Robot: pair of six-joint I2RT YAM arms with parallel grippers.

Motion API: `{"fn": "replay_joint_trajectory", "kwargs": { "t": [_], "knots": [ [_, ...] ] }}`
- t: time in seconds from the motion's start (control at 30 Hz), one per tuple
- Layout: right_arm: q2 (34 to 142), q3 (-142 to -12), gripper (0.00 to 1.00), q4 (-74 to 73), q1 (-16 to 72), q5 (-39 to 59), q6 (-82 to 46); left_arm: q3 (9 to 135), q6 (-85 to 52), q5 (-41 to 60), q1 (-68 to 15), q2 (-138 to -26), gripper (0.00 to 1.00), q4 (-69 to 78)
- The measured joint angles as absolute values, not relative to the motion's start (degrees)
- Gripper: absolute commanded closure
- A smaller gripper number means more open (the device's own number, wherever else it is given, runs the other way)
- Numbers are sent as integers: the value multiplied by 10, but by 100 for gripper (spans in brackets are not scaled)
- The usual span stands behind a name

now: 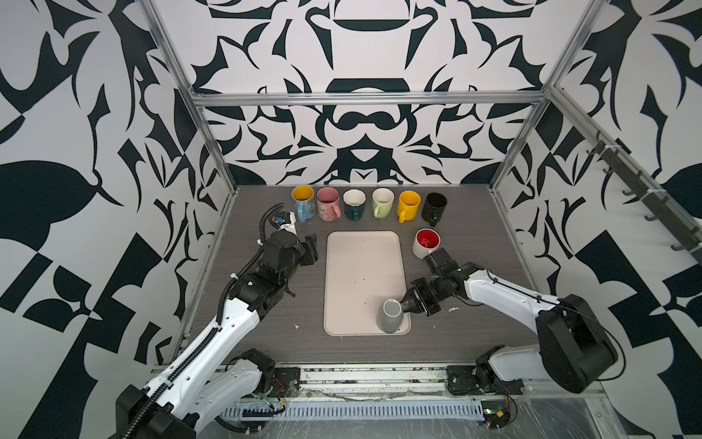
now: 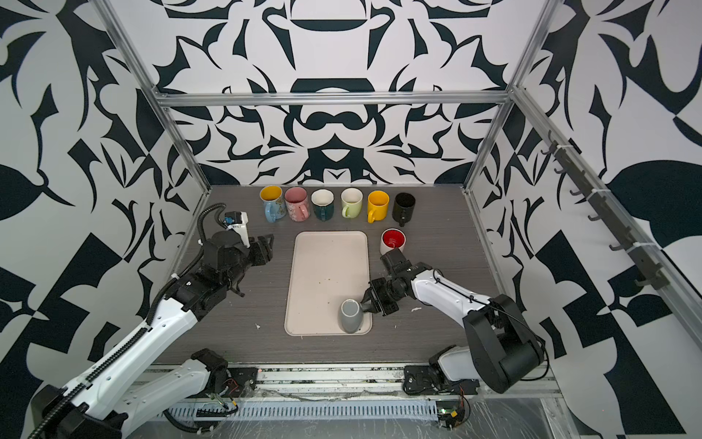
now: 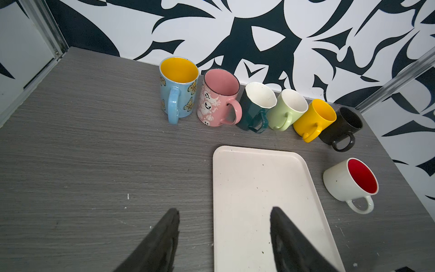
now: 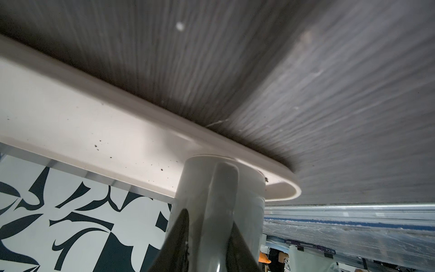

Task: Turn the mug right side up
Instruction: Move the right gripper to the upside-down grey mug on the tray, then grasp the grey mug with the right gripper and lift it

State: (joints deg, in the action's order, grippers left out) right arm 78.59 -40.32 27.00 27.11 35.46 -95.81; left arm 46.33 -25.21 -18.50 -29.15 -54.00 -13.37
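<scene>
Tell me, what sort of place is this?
Probably a robot test booth: two robot arms fixed at a table, patterned walls on a metal frame, and a row of mugs by a tray.

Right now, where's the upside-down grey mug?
In both top views the grey ceramic mug sits in the near right corner of the beige rectangular tray, handle between the fingers of the right gripper.
</scene>
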Motion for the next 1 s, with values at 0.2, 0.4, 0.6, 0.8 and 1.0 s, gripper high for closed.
{"fn": "replay_joint_trajectory", "kwargs": {
  "t": [0.2,0.4,0.6,0.8,1.0],
  "knots": [
    [786,-406,73,269,271,358,-958,463,-251,-187,-291,-540,35,-135],
    [799,-409,75,262,271,360,-958,462,-251,-189,-291,-541,35,-136],
    [807,-411,84,254,271,363,-957,462,-251,-189,-291,-541,35,-136],
    [817,-414,93,238,274,366,-958,462,-250,-191,-291,-543,35,-136],
    [826,-416,100,218,277,369,-956,462,-249,-192,-291,-545,35,-136]
  ]
}}
